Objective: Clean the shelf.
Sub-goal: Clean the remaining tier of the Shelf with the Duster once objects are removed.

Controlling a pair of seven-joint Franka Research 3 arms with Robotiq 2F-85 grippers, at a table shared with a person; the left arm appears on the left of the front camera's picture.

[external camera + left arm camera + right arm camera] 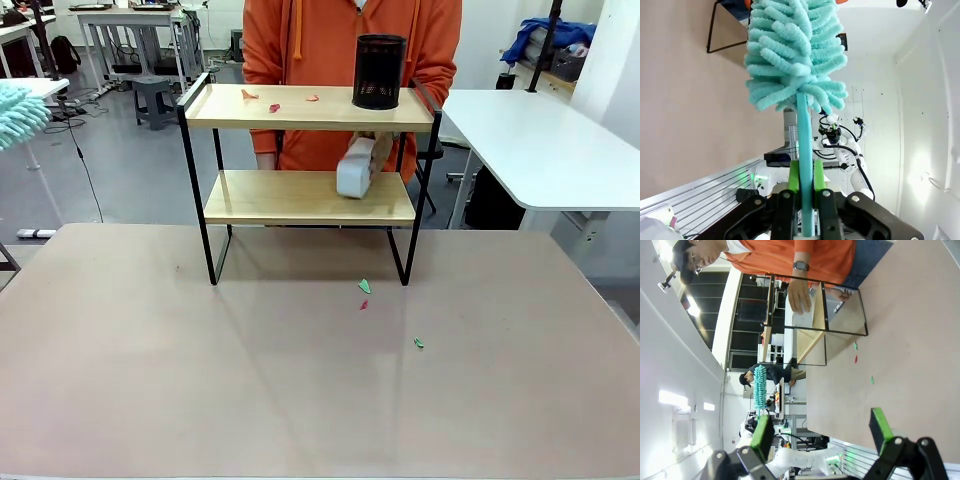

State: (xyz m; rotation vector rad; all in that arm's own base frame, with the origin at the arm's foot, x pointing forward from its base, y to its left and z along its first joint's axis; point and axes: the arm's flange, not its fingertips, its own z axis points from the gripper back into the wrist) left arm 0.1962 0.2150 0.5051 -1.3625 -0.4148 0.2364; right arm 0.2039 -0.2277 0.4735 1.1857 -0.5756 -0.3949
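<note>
The shelf (300, 108) stands at the table's far side, with small red scraps (274, 107) on its top board beside a black mesh cup (380, 72). On the lower board, a person's hand holds a white object (355, 168). My left gripper (806, 172) is shut on the handle of a teal fluffy duster (795, 55), whose head shows at the far left edge (15, 110), well left of the shelf. My right gripper (821, 430) hangs open and empty, far back from the shelf (810, 315), where the person's hand (799, 295) rests.
Green and red scraps (365, 286) lie on the brown table (200, 380) in front of the shelf, with another green scrap (418, 343) nearer me. The person in orange stands behind the shelf. A white side table (540, 150) is at the right.
</note>
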